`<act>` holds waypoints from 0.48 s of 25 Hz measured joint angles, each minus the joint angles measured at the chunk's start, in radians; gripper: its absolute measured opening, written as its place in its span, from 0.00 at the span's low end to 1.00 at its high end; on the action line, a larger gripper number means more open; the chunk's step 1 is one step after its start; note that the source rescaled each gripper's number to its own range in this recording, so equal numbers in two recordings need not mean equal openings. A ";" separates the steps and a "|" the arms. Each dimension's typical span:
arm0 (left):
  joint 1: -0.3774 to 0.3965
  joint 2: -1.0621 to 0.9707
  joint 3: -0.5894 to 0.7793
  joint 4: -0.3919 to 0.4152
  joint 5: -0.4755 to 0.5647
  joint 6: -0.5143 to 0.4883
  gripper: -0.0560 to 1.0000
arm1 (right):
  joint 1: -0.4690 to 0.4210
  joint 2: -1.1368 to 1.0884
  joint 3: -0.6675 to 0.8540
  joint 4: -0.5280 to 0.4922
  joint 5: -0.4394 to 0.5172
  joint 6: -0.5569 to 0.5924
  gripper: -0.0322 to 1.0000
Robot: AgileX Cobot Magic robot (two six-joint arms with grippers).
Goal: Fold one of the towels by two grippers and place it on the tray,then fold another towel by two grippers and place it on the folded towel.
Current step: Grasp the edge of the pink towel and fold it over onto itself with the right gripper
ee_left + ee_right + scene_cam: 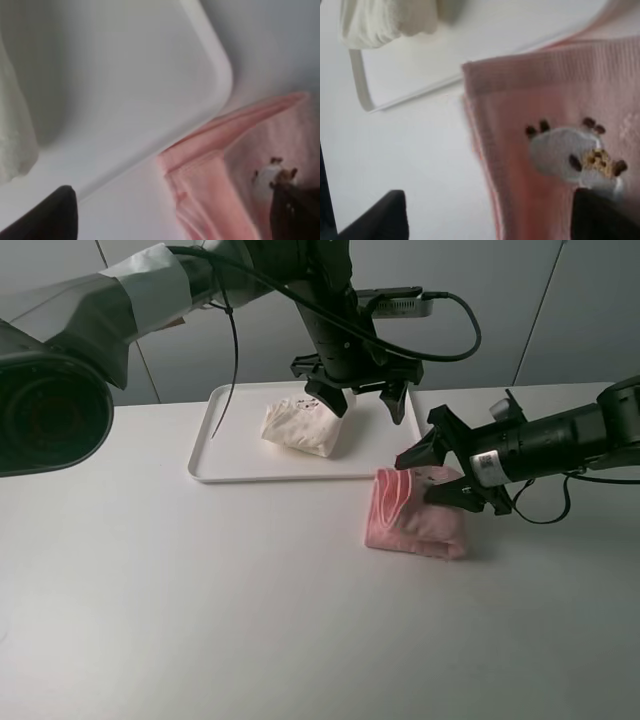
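The cream towel [300, 426] is lying folded on the tray [215, 466]. The pink towel [415, 518] is sitting folded on the worktop [200, 590], beside it. Both grippers' jaws are standing open, empty. Next: gripping and lifting it onto the cream towel.

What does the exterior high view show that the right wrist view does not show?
Only the exterior high view shows both grippers whole: the left gripper open above the tray, the right gripper open beside the pink towel, and that towel as a whole folded bundle on the table, outside the tray.

Only the right wrist view shows the pink towel's printed mark up close, a pale patch with small dark spots.

Both show the folded cream towel lying in the tray and the tray's edge next to the pink towel.
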 joint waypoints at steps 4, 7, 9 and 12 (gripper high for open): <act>0.000 0.000 0.000 0.000 0.000 0.004 0.99 | 0.013 0.000 0.000 0.009 0.000 -0.018 0.68; 0.004 0.000 0.000 0.000 0.000 0.006 0.99 | 0.009 0.000 0.000 0.002 0.000 -0.025 0.61; 0.010 0.000 0.000 -0.002 0.000 0.006 0.99 | 0.001 -0.002 0.000 -0.023 -0.001 -0.025 0.62; 0.019 0.000 0.000 -0.002 0.002 0.008 0.99 | -0.020 -0.023 0.000 -0.057 -0.002 -0.027 0.66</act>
